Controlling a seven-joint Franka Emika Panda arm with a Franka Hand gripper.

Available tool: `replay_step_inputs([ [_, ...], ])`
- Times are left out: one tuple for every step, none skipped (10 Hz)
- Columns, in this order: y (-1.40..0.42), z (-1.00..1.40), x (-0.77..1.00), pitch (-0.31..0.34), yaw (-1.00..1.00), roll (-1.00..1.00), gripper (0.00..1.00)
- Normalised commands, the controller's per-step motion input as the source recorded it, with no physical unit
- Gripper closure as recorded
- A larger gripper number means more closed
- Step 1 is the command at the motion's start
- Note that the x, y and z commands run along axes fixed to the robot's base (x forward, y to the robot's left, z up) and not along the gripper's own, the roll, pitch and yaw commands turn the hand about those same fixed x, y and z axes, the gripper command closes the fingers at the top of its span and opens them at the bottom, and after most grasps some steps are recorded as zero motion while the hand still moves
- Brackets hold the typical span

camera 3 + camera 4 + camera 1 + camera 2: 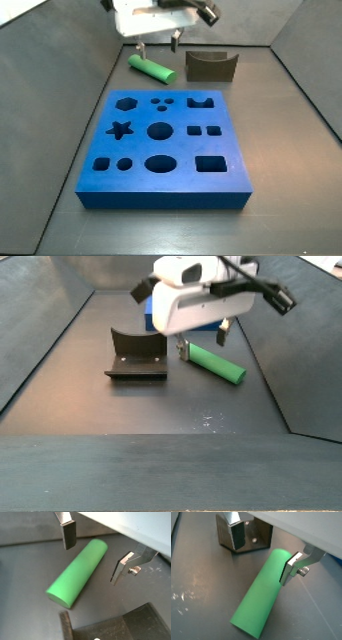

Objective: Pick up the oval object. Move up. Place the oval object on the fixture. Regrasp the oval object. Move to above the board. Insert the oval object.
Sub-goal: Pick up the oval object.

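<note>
Lies flat on floor: oval object (79,572), between spread fingers (69,536) of gripper (93,554), untouched. Bright green, smooth, round-ended. Sits at 9 o'clock of fixture (209,66).

The workspace is a dark grey enclosure. The floor (287,190) is flat and matte, with white scuff marks in one side view. Side walls slope outward from the floor: a left wall (74,70), a right wall (314,80) and a back wall (247,20) in a side view. A side view from the opposite end shows a left wall (40,336), a right wall (301,366) and a dark near wall (160,476) across the foreground. Lighting is diffuse; the floor carries a soft sheen. Small pale specks (183,597) mark the floor in a wrist view. The gripper (158,45), jaws apart, hangs over the floor's back end.
</note>
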Motion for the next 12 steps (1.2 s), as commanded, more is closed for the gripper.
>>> replay_step_inputs([
  [0.0, -0.93, 0.0, -0.139, 0.26, -0.01, 0.0],
  [0.0, -0.93, 0.0, -0.14, 0.27, -0.02, 0.0],
  [0.0, -0.95, 0.0, -0.131, 0.23, 0.0, 0.0],
  [0.0, -0.95, 0.0, -0.131, 0.23, -0.01, 0.0],
  [0.0, -0.87, -0.07, -0.157, 0.22, -0.04, 0.0],
  [0.0, 0.0, 0.0, 0.0, 0.0, -0.01, 0.0],
  [0.05, -0.01, 0.0, 0.0, 0.0, -0.04, 0.0],
  [0.0, 0.0, 0.0, 0.001, 0.0, 0.0, 1.0],
  [0.0, -0.08, -0.37, 0.027, 0.0, 0.0, 1.0],
  [0.0, 0.0, 0.0, 0.0, 0.0, 0.0, 1.0],
  [0.0, 0.0, 0.0, 0.0, 0.0, 0.0, 1.0],
  [0.0, 0.0, 0.0, 0.0, 0.0, 0.0, 1.0],
])
